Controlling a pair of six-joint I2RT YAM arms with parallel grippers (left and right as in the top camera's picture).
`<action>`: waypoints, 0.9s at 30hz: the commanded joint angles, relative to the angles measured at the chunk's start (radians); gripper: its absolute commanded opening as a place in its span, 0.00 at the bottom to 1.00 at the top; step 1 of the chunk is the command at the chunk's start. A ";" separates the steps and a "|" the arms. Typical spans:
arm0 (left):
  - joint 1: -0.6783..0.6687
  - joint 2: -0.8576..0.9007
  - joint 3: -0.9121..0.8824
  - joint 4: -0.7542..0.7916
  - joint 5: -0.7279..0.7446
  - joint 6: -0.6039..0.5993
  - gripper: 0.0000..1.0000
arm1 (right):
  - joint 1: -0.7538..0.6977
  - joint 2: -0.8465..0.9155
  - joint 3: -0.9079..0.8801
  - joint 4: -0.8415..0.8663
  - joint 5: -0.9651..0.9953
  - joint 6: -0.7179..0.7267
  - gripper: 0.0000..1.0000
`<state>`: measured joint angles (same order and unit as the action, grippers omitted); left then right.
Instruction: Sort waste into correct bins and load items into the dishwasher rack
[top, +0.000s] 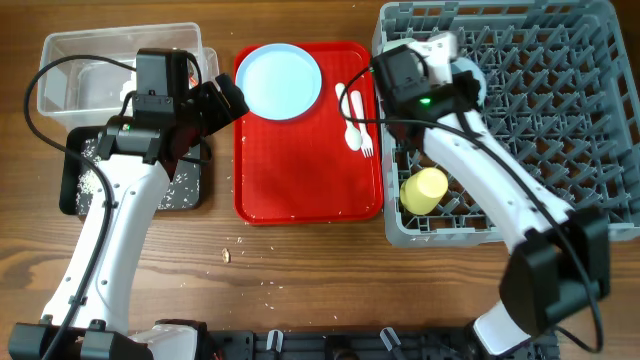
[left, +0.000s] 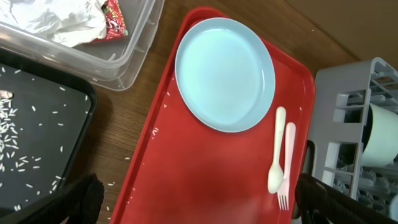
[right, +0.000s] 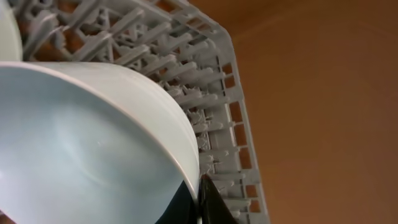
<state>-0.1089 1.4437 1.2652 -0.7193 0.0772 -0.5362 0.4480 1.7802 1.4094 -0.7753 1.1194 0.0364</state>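
My right gripper is shut on the rim of a pale blue bowl, held inside the grey dishwasher rack; the fingers pinch the rim. A yellow cup lies in the rack's front left. My left gripper is open and empty above the red tray's left edge. The pale blue plate and the white spoon and fork lie on that tray. The napkin and red wrapper are in the clear box. Crumbs lie in the black tray.
The red serving tray sits between the bins and the rack. A second pale blue bowl shows in the rack's far left corner. A few loose crumbs lie on the wooden table in front of the red tray.
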 joint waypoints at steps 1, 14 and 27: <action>0.005 0.010 0.006 0.000 0.008 0.004 1.00 | 0.023 0.042 0.002 0.012 0.059 -0.061 0.05; 0.005 0.010 0.006 0.000 0.008 0.004 1.00 | 0.031 0.064 0.002 -0.044 -0.130 -0.052 0.04; 0.005 0.010 0.006 0.000 0.008 0.004 1.00 | 0.143 0.001 0.005 -0.078 -0.138 -0.051 0.65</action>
<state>-0.1089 1.4437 1.2652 -0.7193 0.0772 -0.5362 0.5571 1.8290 1.4097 -0.8524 1.0027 -0.0280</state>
